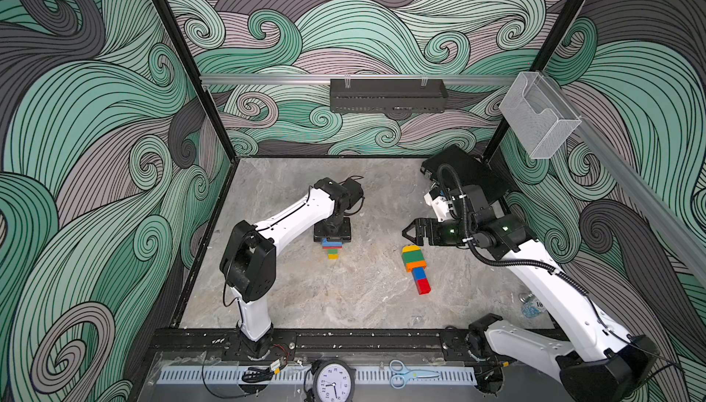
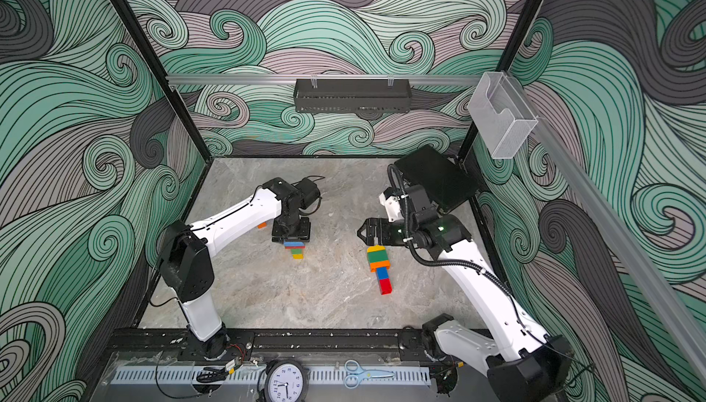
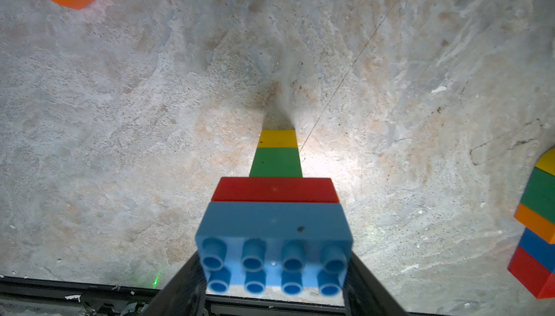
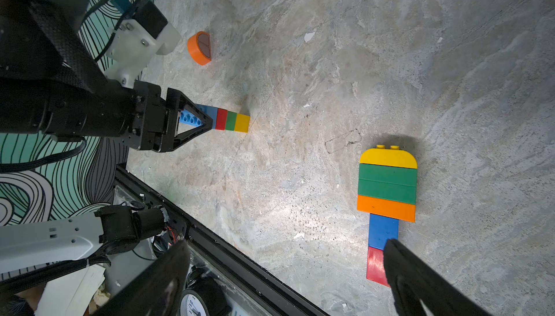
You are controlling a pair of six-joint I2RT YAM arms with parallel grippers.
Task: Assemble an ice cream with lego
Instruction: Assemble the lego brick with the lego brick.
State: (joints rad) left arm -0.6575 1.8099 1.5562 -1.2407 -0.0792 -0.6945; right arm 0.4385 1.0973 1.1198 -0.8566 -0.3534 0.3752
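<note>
Left end effector (image 4: 205, 121) hung over an upright stack of studded plastic lego bricks (image 3: 274, 218); right end effector (image 1: 410, 234) hung released, jaws wide, holding nothing.
Stack stood on the grey marbled table (image 1: 344, 304), left of centre: blue oblong on top w/ studs up, then red oblong, then narrower green & yellow bricks at the base. Left fingers (image 3: 366, 287) flanked the blue brick's short ends; couldn't tell if clenched on it or let go. Second lego build (image 2: 378, 262) lay flat on the table well apart, to the right: yellow round-topped brick, two green, orange, blue, red in a row, yellow end near the right end effector. Loose orange round-topped lego brick (image 4: 199, 48) lay by the left arm, apart from both builds.
</note>
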